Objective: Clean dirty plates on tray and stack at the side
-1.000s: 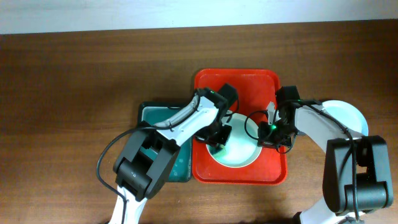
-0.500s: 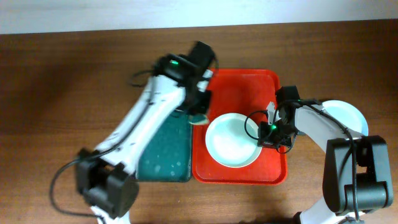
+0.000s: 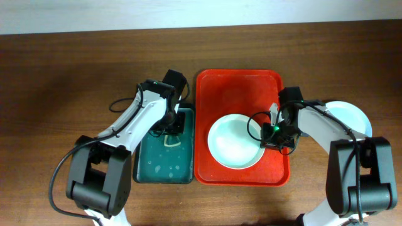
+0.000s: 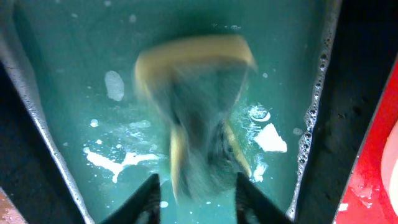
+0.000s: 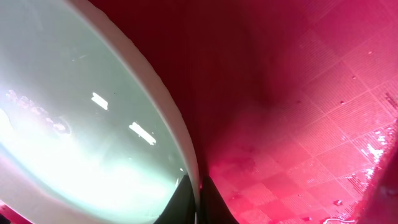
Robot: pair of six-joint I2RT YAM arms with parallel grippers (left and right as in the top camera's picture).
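A pale mint plate (image 3: 233, 141) lies on the red tray (image 3: 239, 85); no smear shows on it. My right gripper (image 3: 271, 135) is shut on the plate's right rim; the right wrist view shows its fingers (image 5: 198, 186) pinching the rim of the plate (image 5: 81, 124) above the wet tray floor (image 5: 311, 112). My left gripper (image 3: 171, 125) hangs over the teal basin (image 3: 157, 166), left of the tray. In the left wrist view its fingers (image 4: 196, 193) are apart, and a blurred yellow-and-grey sponge (image 4: 199, 93) sits just beyond them over the soapy basin floor (image 4: 74, 50).
A second pale plate (image 3: 352, 116) rests on the wooden table right of the tray, partly under my right arm. The basin lies against the tray's left edge. A strip of the tray (image 4: 379, 186) shows at the right of the left wrist view.
My left arm swung from over the plate on the tray, up past the tray's left corner, and down over the basin, carrying the sponge there. The right gripper and plate stayed still.
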